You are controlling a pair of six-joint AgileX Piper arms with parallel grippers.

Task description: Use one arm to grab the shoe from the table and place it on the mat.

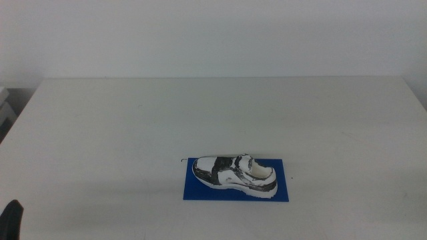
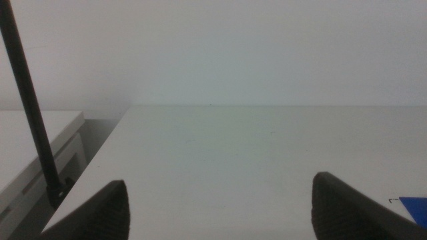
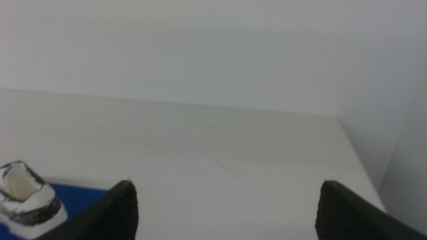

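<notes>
The white sneaker with black-grey panels [image 1: 235, 175] lies on its sole on the deep blue mat [image 1: 200, 191], in the front middle of the white table [image 1: 213, 113]. Its heel [image 3: 25, 197] and a strip of mat [image 3: 83, 200] show in the right wrist view; a mat corner [image 2: 415, 204] shows in the left wrist view. My left gripper [image 2: 220, 213] is open and empty, well above the table's front left; a bit of it [image 1: 12, 220] shows in the middle view. My right gripper [image 3: 227, 213] is open and empty, out of the middle view, to the right of the shoe.
A black pole stands past the table's left edge, with a white cabinet [image 2: 30, 143] beside the table. A plain white wall stands behind the table. A short dark thread [image 1: 183, 160] lies at the mat's far left corner.
</notes>
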